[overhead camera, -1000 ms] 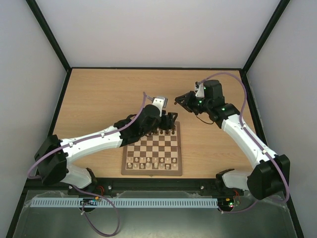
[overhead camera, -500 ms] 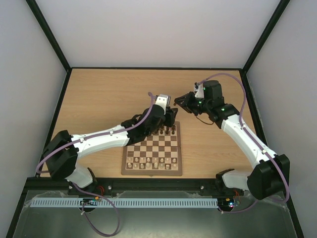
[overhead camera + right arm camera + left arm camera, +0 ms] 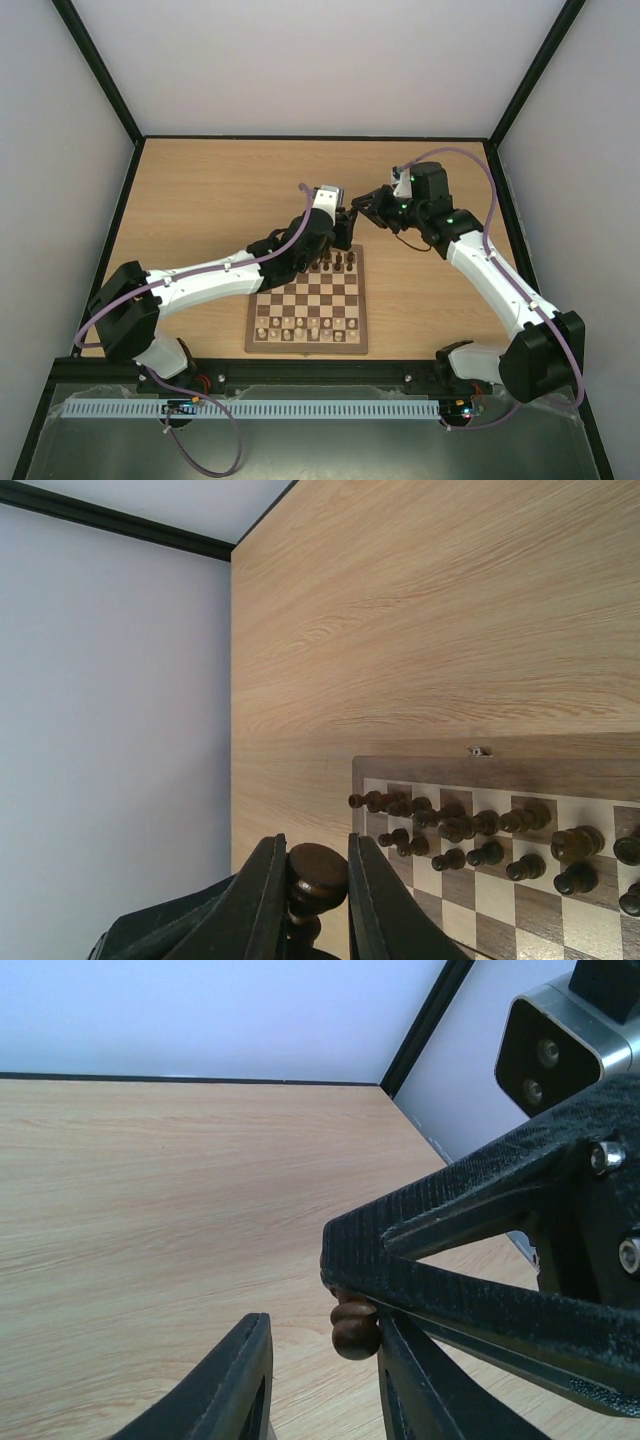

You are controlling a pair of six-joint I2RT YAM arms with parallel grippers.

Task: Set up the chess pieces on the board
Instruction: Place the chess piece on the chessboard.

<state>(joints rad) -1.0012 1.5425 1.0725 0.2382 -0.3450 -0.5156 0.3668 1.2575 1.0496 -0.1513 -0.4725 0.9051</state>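
Moved: left gripper [image 3: 346, 226] has gone from over the board [image 3: 306, 349] to beyond its far edge, up to the right gripper [image 3: 360, 204] | left fingers [image 3: 245, 1380] spread apart | right gripper pinching one dark chess piece [image 3: 317, 872], above the tabletop [image 3: 210, 190] | other dark chess pieces [image 3: 338, 263] on the board's far rows.

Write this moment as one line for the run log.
phase: likely handover beyond board | right pincer: shut on dark chess piece | left pincer: open, straddling that piece
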